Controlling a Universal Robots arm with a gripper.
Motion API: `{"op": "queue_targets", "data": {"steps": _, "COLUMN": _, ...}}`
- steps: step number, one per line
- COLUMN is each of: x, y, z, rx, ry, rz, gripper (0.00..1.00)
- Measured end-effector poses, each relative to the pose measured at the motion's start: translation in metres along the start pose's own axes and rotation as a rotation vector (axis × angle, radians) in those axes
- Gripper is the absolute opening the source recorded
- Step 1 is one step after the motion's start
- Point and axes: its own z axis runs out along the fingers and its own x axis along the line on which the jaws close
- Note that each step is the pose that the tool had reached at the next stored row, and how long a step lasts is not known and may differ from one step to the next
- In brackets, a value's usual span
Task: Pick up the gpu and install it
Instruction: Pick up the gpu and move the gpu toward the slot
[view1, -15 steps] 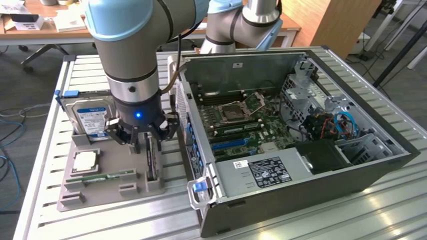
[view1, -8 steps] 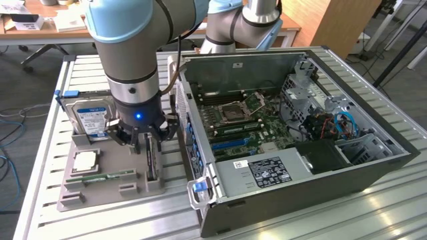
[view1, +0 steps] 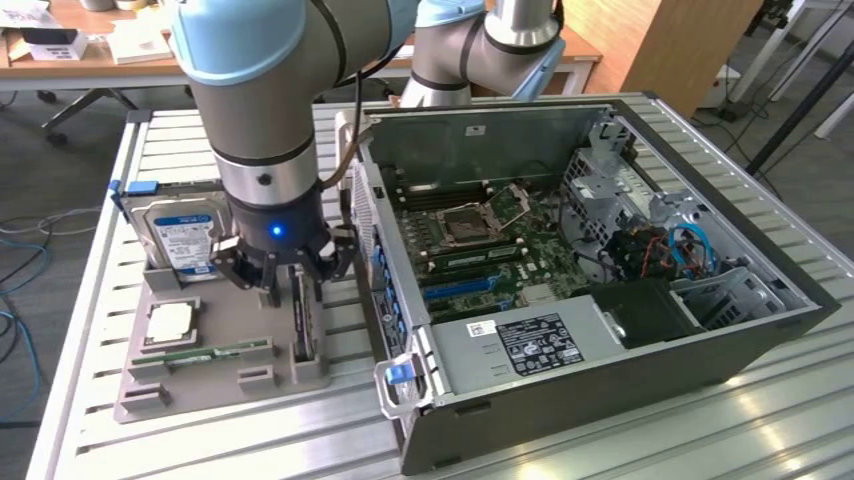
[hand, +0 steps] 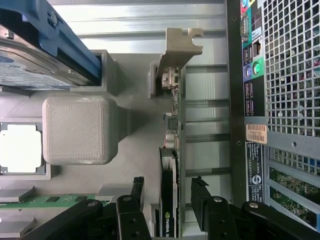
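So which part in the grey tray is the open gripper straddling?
The thin black gpu card with silver bracket, standing on edge nearest the case; the blue-labelled hard drive, square CPU and green RAM stick sit clear of the gripper.

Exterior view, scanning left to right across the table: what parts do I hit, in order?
hard drive → gpu, standing on edge → blue latch on the computer case → motherboard → blue cables

Wood desk (view1: 96, 68) bkgd, gray floor (view1: 40, 185).
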Motion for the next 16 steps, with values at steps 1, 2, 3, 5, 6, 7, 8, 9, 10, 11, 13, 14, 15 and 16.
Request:
{"op": "queue_targets", "data": {"steps": 1, "x": 0.0001, "y": 0.0008, "z": 0.0001, "rx": 0.0000, "ry": -0.0001, "rz": 0.000, "gripper": 0.51}}
{"op": "queue_targets", "data": {"steps": 2, "x": 0.0001, "y": 0.0014, "z": 0.0001, "rx": 0.0000, "ry": 0.0000, "rz": 0.000, "gripper": 0.51}}
{"op": "queue_targets", "data": {"steps": 3, "x": 0.0001, "y": 0.0016, "z": 0.0002, "rx": -0.0001, "ry": -0.0001, "rz": 0.000, "gripper": 0.51}}
{"op": "queue_targets", "data": {"steps": 5, "x": 0.0001, "y": 0.0016, "z": 0.0002, "rx": 0.0000, "ry": 0.0000, "rz": 0.000, "gripper": 0.51}}
{"op": "queue_targets", "data": {"steps": 6, "x": 0.0001, "y": 0.0017, "z": 0.0002, "rx": 0.0000, "ry": 0.0000, "rz": 0.000, "gripper": 0.51}}
{"op": "queue_targets", "data": {"steps": 7, "x": 0.0002, "y": 0.0017, "z": 0.0002, "rx": 0.0000, "ry": 0.0000, "rz": 0.000, "gripper": 0.51}}
{"op": "queue_targets", "data": {"steps": 8, "x": 0.0001, "y": 0.0017, "z": 0.0002, "rx": 0.0000, "ry": 0.0000, "rz": 0.000, "gripper": 0.51}}
{"op": "queue_targets", "data": {"steps": 9, "x": 0.0001, "y": 0.0017, "z": 0.0002, "rx": 0.0000, "ry": 0.0000, "rz": 0.000, "gripper": 0.51}}
{"op": "queue_targets", "data": {"steps": 10, "x": 0.0001, "y": 0.0017, "z": 0.0002, "rx": -0.0001, "ry": 0.0000, "rz": 0.000, "gripper": 0.51}}
{"op": "queue_targets", "data": {"steps": 11, "x": 0.0001, "y": 0.0017, "z": 0.0002, "rx": 0.0000, "ry": 0.0000, "rz": 0.000, "gripper": 0.51}}
{"op": "queue_targets", "data": {"steps": 13, "x": 0.0001, "y": 0.0017, "z": 0.0002, "rx": 0.0000, "ry": 0.0000, "rz": 0.000, "gripper": 0.49}}
{"op": "queue_targets", "data": {"steps": 14, "x": 0.0001, "y": 0.0017, "z": 0.0002, "rx": 0.0000, "ry": 0.0000, "rz": 0.000, "gripper": 0.49}}
{"op": "queue_targets", "data": {"steps": 15, "x": 0.0001, "y": 0.0017, "z": 0.0002, "rx": 0.0000, "ry": 0.0000, "rz": 0.000, "gripper": 0.42}}
{"op": "queue_targets", "data": {"steps": 16, "x": 0.0001, "y": 0.0017, "z": 0.0002, "rx": 0.0000, "ry": 0.0000, "rz": 0.000, "gripper": 0.42}}
